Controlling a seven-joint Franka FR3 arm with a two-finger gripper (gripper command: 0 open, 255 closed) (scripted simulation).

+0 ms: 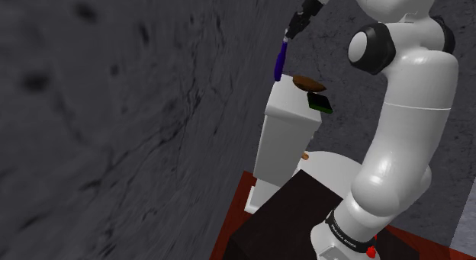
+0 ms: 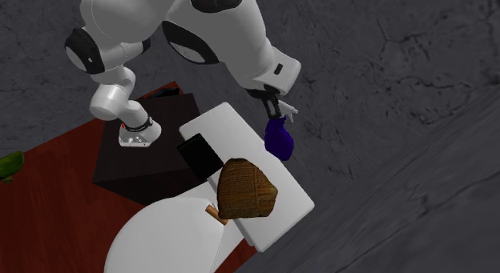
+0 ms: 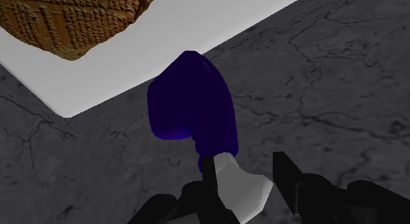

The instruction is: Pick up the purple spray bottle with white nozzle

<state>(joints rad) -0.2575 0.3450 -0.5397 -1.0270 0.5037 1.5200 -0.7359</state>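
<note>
We find the tool point(image 3: 244, 167) closed on the white nozzle point(image 3: 242, 188), likely the only part narrow enough to clamp, so the purple spray bottle point(image 3: 190, 101) hangs beneath it, clear of the white cistern lid point(image 3: 125, 65) carrying the brown slab point(image 3: 72, 19)

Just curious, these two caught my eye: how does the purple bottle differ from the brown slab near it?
The bottle is smooth and deep purple; the slab is brown and covered in carved marks. The bottle hangs by its white nozzle from the end effector; the slab lies flat on the white lid.
</note>
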